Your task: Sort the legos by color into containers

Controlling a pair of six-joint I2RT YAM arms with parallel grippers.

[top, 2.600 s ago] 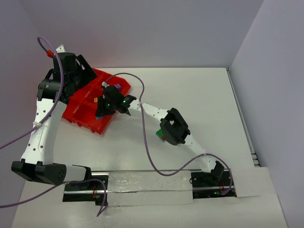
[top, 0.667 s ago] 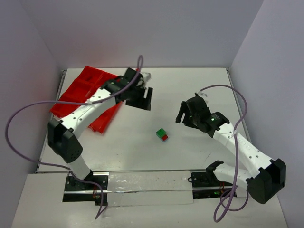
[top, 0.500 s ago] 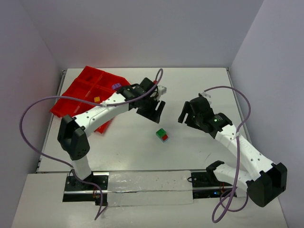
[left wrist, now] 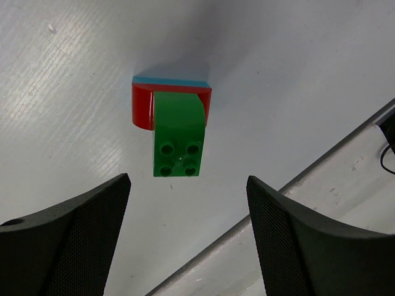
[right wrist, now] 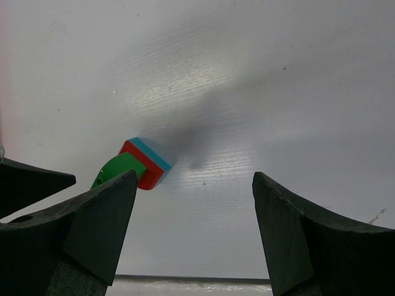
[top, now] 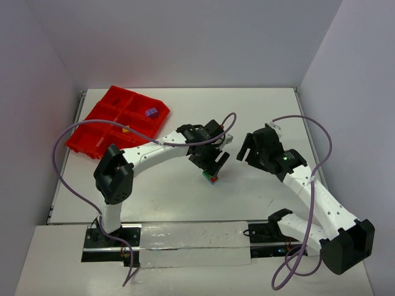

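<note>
A stack of legos, green point(left wrist: 179, 139) on red point(left wrist: 141, 106) on cyan point(left wrist: 170, 81), lies on the white table point(top: 265, 111). My left gripper point(left wrist: 188, 179) hovers right over it, open, with nothing between its fingers. In the top view this gripper point(top: 213, 165) covers only part of the stack point(top: 213, 179). My right gripper point(right wrist: 194, 174) is open and empty, to the right of the stack point(right wrist: 141, 163) and facing it. The red tray of containers point(top: 102, 132) sits at the far left, with a purple lego point(top: 150, 112) and a yellow one point(top: 126, 129) in separate compartments.
Purple cables loop over both arms point(top: 308, 132). A clear strip point(top: 191, 237) runs along the near table edge between the arm bases. Grey walls close in the table at the back and sides.
My left arm has swung from the tray out to the right and now hangs above the stack. My right arm pulled back from the tray to the right side and edged away from the stack.
</note>
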